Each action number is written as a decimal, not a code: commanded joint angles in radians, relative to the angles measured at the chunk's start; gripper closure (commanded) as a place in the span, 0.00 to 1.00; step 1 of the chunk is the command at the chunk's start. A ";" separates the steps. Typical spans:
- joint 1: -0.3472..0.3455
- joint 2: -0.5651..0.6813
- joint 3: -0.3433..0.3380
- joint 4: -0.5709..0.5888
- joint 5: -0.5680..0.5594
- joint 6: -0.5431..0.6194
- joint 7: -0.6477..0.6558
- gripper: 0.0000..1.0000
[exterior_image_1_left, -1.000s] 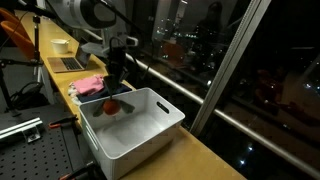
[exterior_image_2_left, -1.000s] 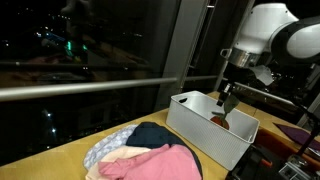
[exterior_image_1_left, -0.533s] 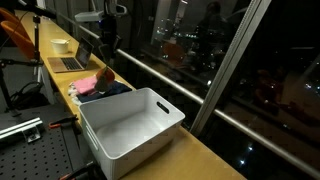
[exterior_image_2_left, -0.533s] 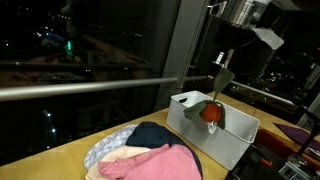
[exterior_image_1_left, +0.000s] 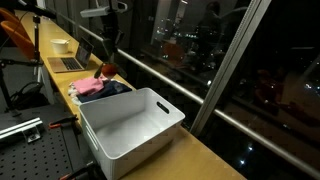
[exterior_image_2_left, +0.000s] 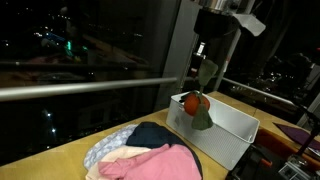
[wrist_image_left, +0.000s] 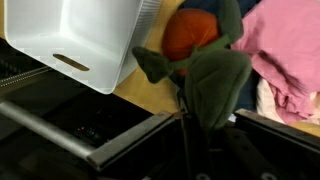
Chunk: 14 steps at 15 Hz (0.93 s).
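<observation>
There is one long wooden table (exterior_image_1_left: 205, 158) beside a big dark window (exterior_image_1_left: 255, 60). On it stands one white bin (exterior_image_1_left: 135, 138). Its top is wide open, and I count one handle slot (wrist_image_left: 70, 62) in a side wall. Next to the bin lies one pile of clothes (exterior_image_2_left: 150, 158) with four pieces: pink, dark blue, pale peach and patterned pale grey. Farther back sit one laptop (exterior_image_1_left: 70, 63) and one cup (exterior_image_1_left: 60, 44).

One gripper (exterior_image_2_left: 202, 78) hangs high up, its jaws pinched on the green part of one soft red and green thing (exterior_image_2_left: 197, 105). That thing dangles in the air just beside the bin's corner, over the dark blue piece between the bin's rim and the pink piece.
</observation>
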 joint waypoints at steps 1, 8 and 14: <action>0.024 0.083 -0.008 0.093 -0.023 -0.053 -0.003 0.99; 0.031 0.149 -0.027 0.147 -0.012 -0.085 -0.026 0.37; 0.025 0.142 -0.034 0.182 -0.010 -0.138 -0.058 0.00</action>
